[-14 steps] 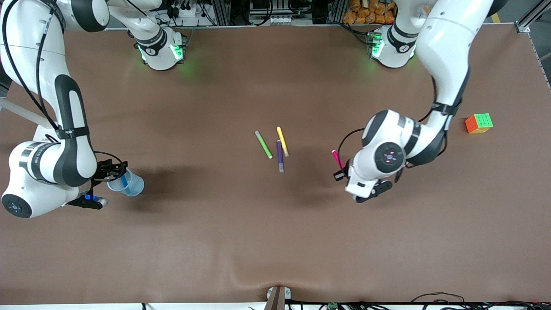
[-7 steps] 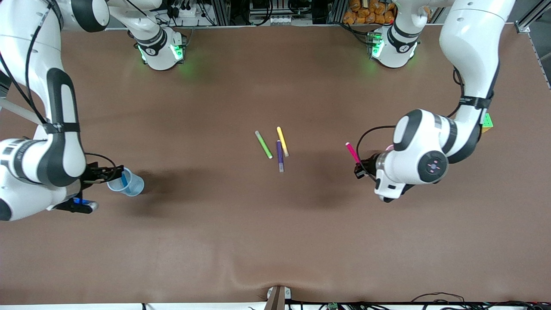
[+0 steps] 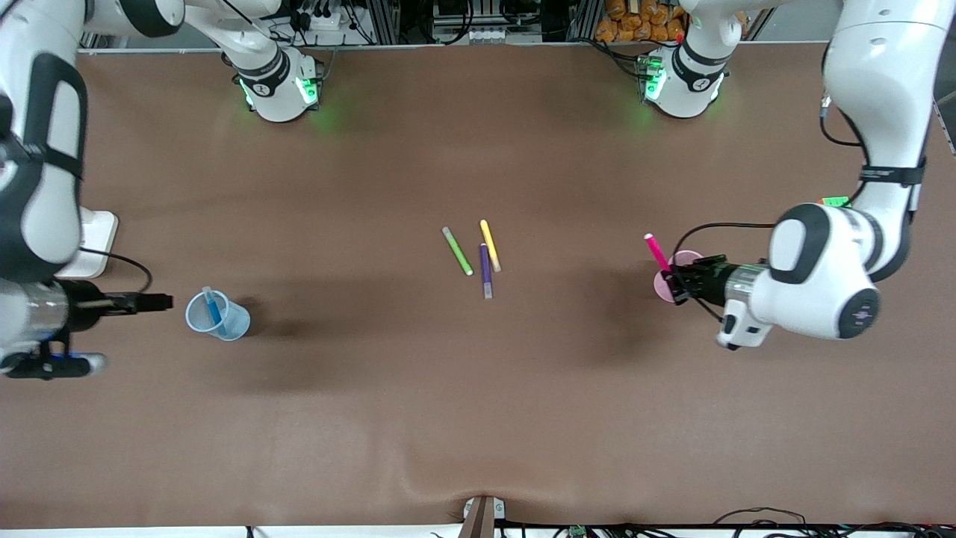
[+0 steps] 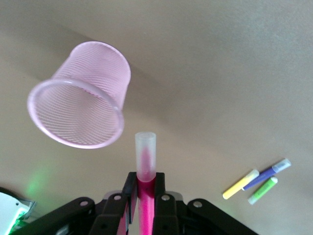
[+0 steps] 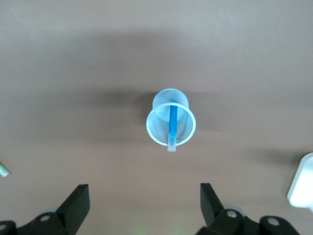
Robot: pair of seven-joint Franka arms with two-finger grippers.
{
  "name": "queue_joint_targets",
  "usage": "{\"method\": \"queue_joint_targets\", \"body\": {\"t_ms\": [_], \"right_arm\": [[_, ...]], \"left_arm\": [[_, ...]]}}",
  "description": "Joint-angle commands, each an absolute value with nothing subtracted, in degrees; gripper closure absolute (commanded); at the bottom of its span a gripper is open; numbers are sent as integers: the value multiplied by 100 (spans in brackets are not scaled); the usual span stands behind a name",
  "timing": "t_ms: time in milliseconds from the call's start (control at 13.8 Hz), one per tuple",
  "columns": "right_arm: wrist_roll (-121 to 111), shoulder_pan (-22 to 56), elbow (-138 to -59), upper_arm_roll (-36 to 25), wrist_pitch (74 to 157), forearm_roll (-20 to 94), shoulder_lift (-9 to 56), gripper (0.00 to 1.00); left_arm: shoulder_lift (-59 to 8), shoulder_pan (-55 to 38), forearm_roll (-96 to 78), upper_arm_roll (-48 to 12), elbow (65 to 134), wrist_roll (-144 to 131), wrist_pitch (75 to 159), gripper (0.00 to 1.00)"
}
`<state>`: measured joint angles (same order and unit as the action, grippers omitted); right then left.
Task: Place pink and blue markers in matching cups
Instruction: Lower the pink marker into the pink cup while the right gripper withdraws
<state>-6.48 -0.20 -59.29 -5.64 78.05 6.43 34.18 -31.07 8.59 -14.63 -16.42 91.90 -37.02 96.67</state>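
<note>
My left gripper (image 3: 676, 285) is shut on the pink marker (image 3: 657, 252), whose pale end (image 4: 145, 147) sticks out past the fingertips. It hangs over the pink cup (image 3: 663, 285), which stands upright and is partly hidden under the hand. In the left wrist view the pink cup (image 4: 78, 105) is empty and the marker tip is beside its rim. The blue cup (image 3: 218, 317) stands toward the right arm's end with the blue marker (image 3: 213, 308) leaning inside it. My right gripper (image 3: 153, 302) is open and empty.
Green (image 3: 457, 251), yellow (image 3: 490, 245) and dark purple (image 3: 485, 270) pens lie together mid-table. A coloured cube (image 3: 835, 200) peeks out from under the left arm. A white block (image 3: 93, 239) sits by the right arm's end.
The left arm carried the pink marker toward its end of the table, to over the pink cup. The right gripper opened wide and drew back from the blue cup, leaving the blue marker inside.
</note>
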Motion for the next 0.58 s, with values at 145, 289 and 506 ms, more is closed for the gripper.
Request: {"method": "queue_joint_targets", "body": {"t_ms": [145, 289, 506], "right_arm": [[-738, -70, -5994, -580, 7612, 625, 2393, 0], [-790, -97, -5994, -580, 7166, 633, 2085, 0], [-817, -158, -5977, -545, 6743, 336, 1855, 0]], "left_arm": [[-3041, 1256, -2064, -1696, 9325, -3367, 9519, 100], [-3128, 1397, -2223, -1688, 9351, -3226, 9510, 100], [-3182, 1546, -2224, -1679, 9474, -2945, 9510, 100]]}}
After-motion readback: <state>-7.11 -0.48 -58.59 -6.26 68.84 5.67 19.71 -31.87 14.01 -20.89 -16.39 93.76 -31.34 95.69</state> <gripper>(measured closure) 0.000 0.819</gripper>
